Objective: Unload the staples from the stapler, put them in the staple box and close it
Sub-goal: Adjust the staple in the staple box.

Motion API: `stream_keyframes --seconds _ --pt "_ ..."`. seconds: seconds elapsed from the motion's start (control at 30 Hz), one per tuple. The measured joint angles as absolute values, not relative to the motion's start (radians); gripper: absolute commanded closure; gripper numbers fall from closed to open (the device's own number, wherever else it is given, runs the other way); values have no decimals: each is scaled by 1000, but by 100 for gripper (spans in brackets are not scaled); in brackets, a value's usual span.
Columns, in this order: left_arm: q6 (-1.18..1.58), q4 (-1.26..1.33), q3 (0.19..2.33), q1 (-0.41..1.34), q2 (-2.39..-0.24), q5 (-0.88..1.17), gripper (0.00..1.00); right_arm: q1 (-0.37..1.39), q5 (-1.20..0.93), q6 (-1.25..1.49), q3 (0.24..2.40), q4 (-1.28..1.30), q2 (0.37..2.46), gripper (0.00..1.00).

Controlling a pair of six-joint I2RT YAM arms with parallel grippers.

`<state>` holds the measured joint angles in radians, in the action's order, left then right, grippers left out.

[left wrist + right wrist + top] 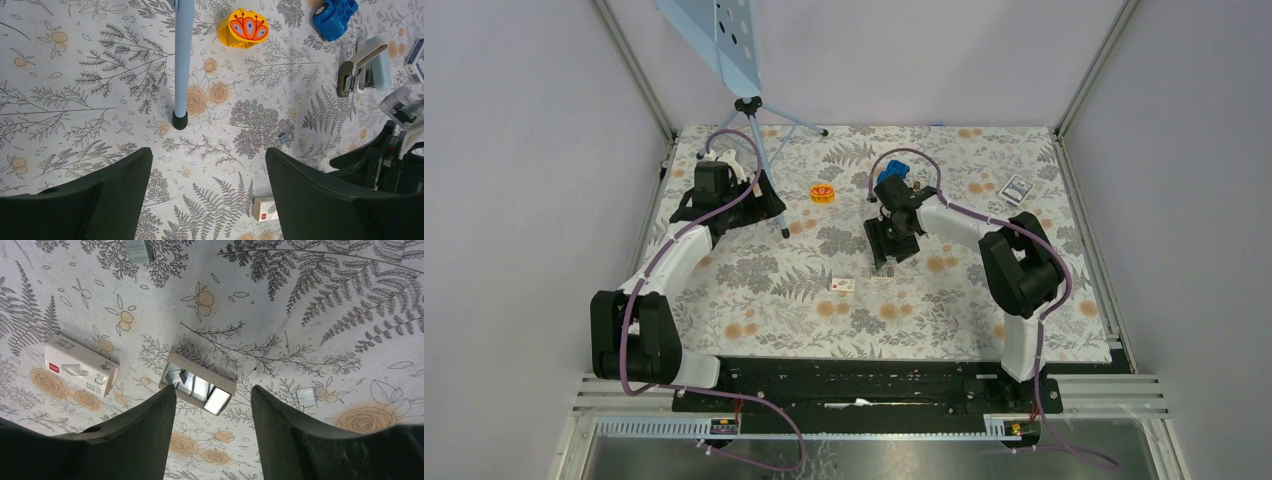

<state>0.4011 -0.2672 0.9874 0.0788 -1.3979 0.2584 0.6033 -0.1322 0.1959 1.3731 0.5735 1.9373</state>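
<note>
On the left, the left gripper [207, 156] hangs over the flowered tablecloth [90, 80] with its black jaws spread wide and nothing between them. It is near the foot of the pale-blue metal tripod leg [183, 60] and takes no part in the work.

Toward the middle lies the small white cardboard box with a red mark [80, 371]. Just beside it is an open white cardboard tray [197, 384] holding several blocks of silvery staples. The staples [306, 396], a short silvery-grey metal strip, lie loose on the cloth near the tray's right end. A second such strip [137, 250] lies well apart at the top edge of the right wrist view. Which of the two came out of the magazine cannot be told.

The right gripper [212, 390] hovers low over the tray with its jaws partly spread and empty. Beyond it, the light-blue and grey plastic stapler [362, 65] lies hinged open.

By these signs the task is probably at its set-down step, with the strip out of the stapler and on the cloth. From this distance the magazine channel is too small to tell whether it is empty.

The next move calls for raising the right claw straight up, clear of the tray. It should then look into the open stapler, and any strip left there would need a narrow, carefully lined-up pinch.
</note>
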Motion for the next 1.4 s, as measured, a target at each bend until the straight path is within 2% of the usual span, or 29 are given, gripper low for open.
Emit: stream_keyframes --seconds 0.2,0.5,0.87,1.1,1.4 --pt "401 -267 987 79 -1398 258 12 603 -144 207 1373 574 1975 39" --pt "401 -267 987 79 -1398 258 12 604 -151 215 1373 574 1979 52" --pt "401 -267 987 79 -1398 258 12 604 -151 216 1373 573 1980 60" --pt "401 -267 987 79 -1398 258 12 604 -151 216 1373 573 1980 61" --pt "401 -267 987 79 -1398 258 12 604 -151 218 1373 566 1980 49"
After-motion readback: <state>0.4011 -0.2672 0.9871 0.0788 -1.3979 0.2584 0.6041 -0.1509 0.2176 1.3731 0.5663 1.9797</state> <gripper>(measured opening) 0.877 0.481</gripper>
